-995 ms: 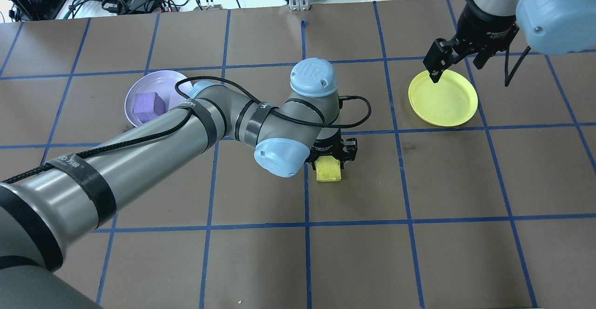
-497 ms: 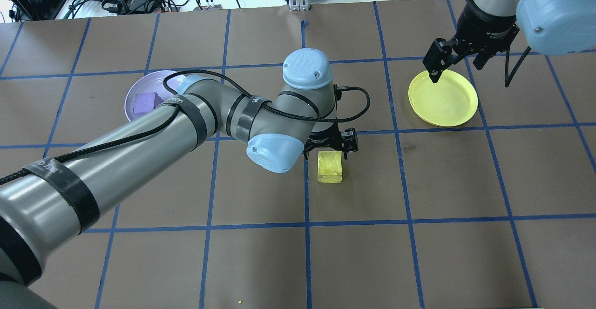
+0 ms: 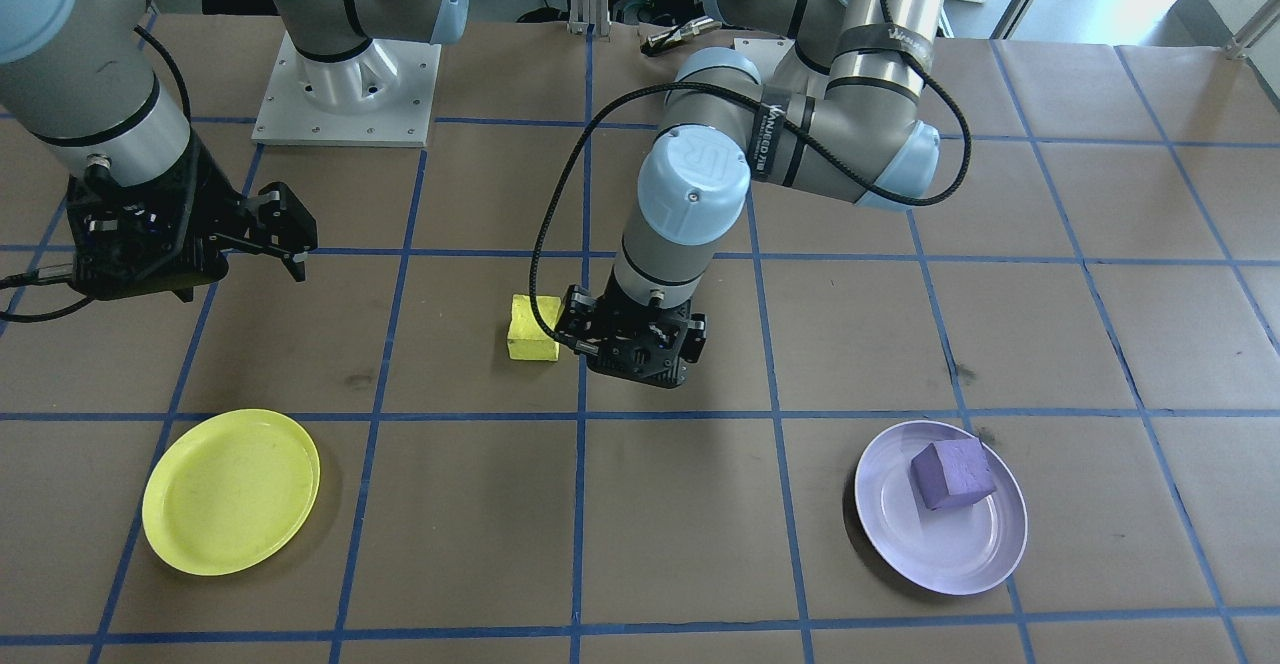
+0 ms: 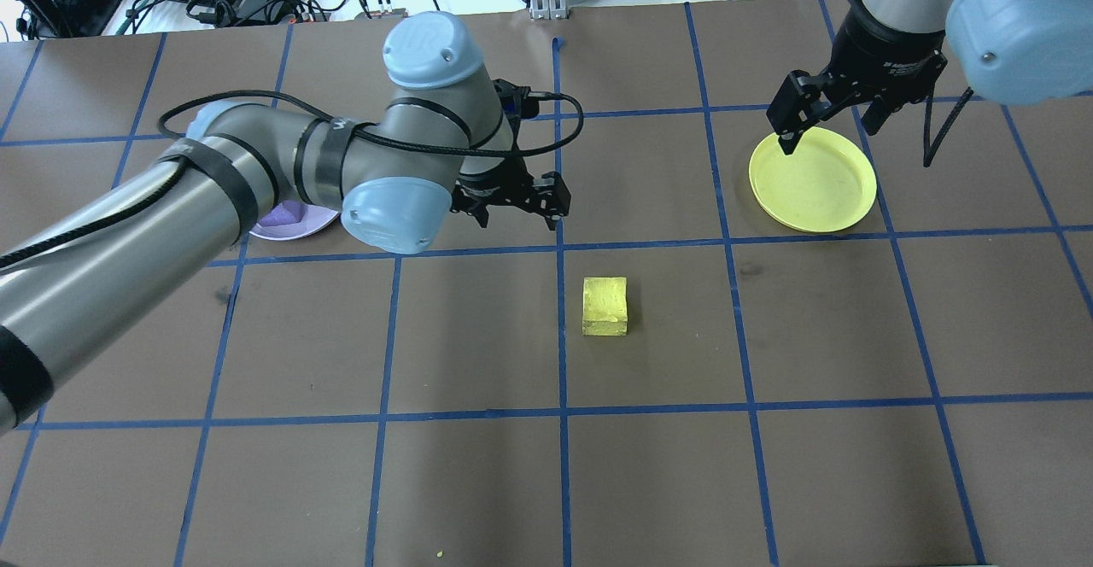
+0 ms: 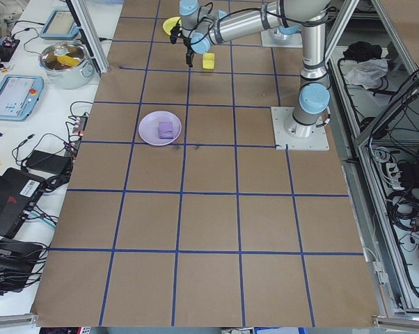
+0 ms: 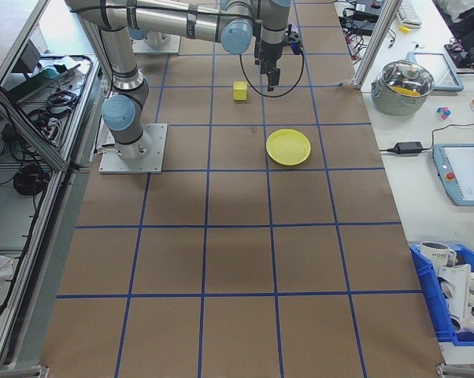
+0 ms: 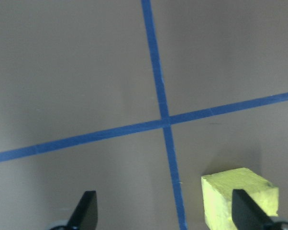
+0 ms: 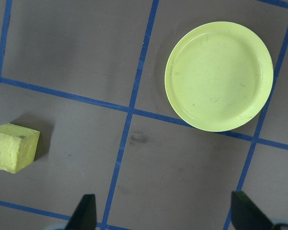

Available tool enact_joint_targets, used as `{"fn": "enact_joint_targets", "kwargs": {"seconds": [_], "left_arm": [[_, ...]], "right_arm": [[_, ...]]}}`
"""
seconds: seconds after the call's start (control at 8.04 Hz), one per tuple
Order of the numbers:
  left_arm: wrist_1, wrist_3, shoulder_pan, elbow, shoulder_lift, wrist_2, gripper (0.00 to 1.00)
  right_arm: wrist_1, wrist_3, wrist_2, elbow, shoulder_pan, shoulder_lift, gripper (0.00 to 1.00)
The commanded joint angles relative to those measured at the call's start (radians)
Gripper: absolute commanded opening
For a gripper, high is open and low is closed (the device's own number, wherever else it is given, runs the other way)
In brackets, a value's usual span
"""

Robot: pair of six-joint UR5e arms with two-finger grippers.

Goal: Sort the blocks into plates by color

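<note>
Over the brown table (image 4: pixel 649 464), the left gripper (image 4: pixel 515 201) hangs spread, empty.

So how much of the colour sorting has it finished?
About half. The purple block already sits in the lavender plate. Nothing is in hand: both arms' jaws are open and empty. The yellow block lies on the table, and the yellow plate has nothing in it.

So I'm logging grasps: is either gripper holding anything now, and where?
Nothing. Left gripper and right gripper are open and empty; the yellow block lies free on the table.
</note>
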Motion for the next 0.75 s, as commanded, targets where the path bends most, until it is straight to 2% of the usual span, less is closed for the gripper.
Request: {"fn": "enact_joint_targets", "kwargs": {"seconds": [0.0,0.12,0.25,0.37,0.5,0.62], "left_arm": [[-0.073,0.151,0.111,0.004,0.055,0.012,1.0],[-0.142,0.166,0.181,0.006,0.076,0.028,1.0],[-0.199,0.183,0.247,0.015,0.093,0.07,1.0],[-0.265,0.188,0.274,0.065,0.117,0.076,1.0],[-0.392,0.188,0.274,0.152,0.127,0.141,1.0],[-0.528,0.174,0.266,0.26,0.127,0.175,1.0]], "right_arm": [[0.001,0.336,0.02,0.027,0.098,-0.002,1.0],[0.001,0.367,0.018,0.036,0.134,-0.002,1.0],[-0.004,0.372,0.032,0.054,0.157,0.0,1.0],[-0.013,0.371,0.03,0.062,0.187,0.003,1.0],[-0.013,0.372,0.032,0.07,0.226,0.006,1.0],[-0.017,0.372,0.024,0.092,0.259,0.025,1.0]]}}
